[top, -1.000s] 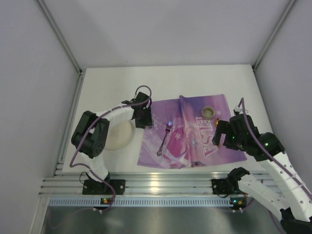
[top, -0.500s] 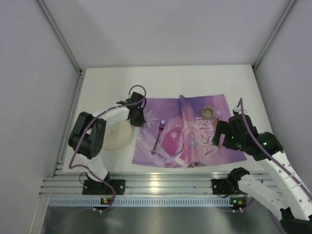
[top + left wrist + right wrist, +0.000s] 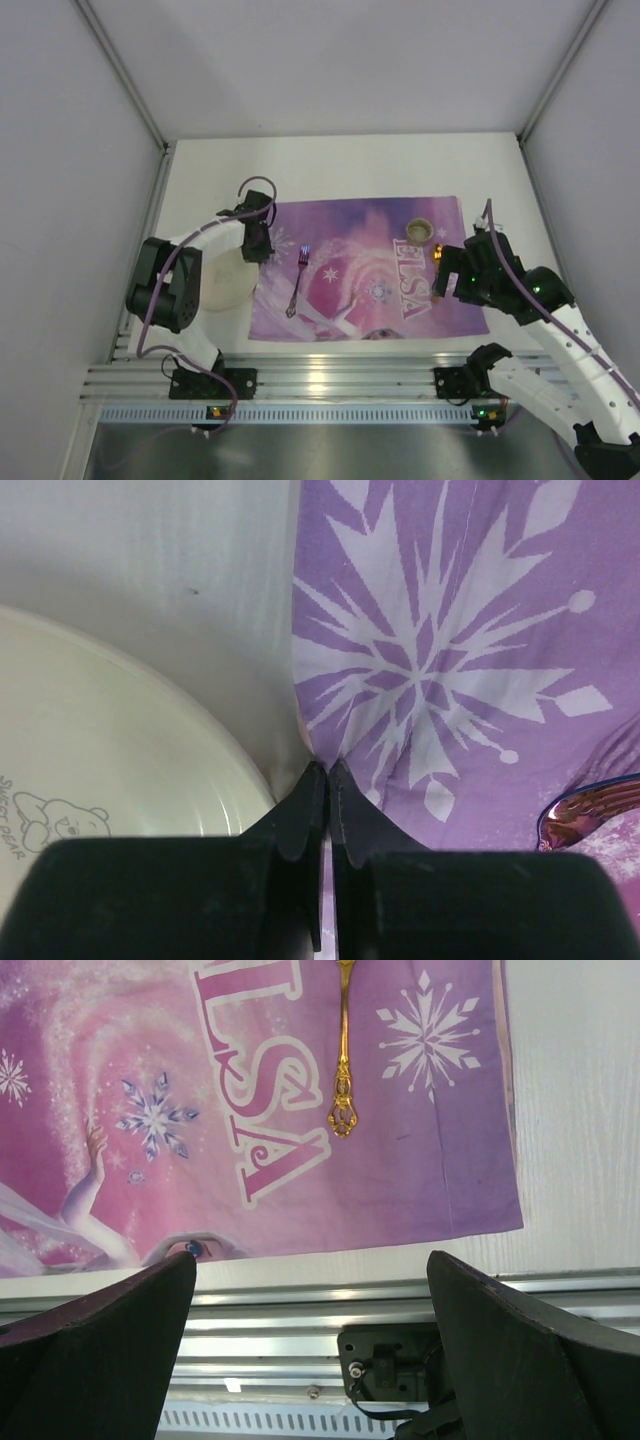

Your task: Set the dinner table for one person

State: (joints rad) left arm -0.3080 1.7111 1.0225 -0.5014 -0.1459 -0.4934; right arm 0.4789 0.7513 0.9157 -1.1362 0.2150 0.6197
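One placemat [image 3: 450,680] edge pinched in left fingers [image 3: 303,825], plate [image 3: 100,750] just beside, right fingers [image 3: 90,1355] spread

Read "ELSA" in big pink-white letters on purple placemat [image 3: 340,230], top view; only "LSA" of it caught in right wrist view. Read small "SWEET BEAR" beside bear drawing on cream plate [image 3: 110,770], left wrist view. Nothing else legible.
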